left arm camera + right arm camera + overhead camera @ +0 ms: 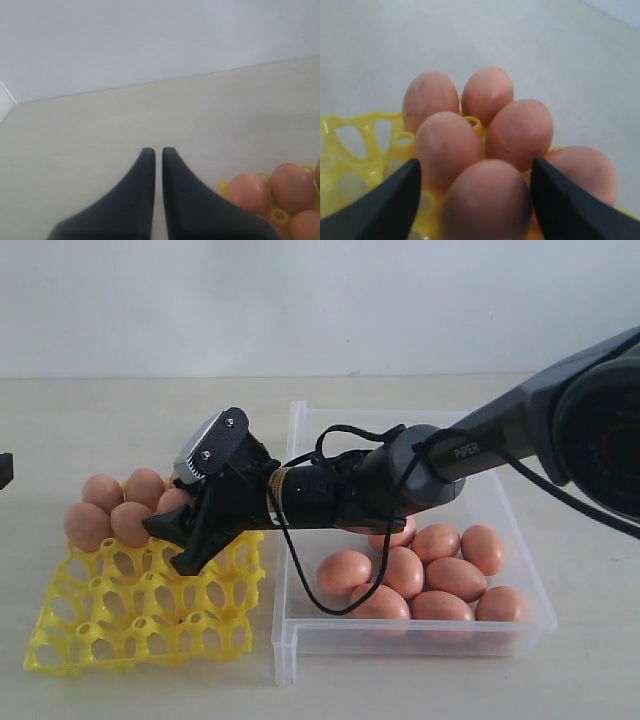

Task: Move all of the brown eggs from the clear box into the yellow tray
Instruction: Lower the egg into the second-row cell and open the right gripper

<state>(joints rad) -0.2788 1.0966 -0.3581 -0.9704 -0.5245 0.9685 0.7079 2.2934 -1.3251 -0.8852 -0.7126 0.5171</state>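
Brown eggs (455,578) sit in the clear box (284,645); arm (500,430) reads, apparently, "PiPER".

Bare front rows of yellow tray (100,640); brown eggs (130,523) back-left.

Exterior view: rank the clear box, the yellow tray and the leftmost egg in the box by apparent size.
1. clear box: largest.
2. yellow tray: clearly smaller, even allowing for its hidden corner.
3. leftmost egg in the box: smallest by far.
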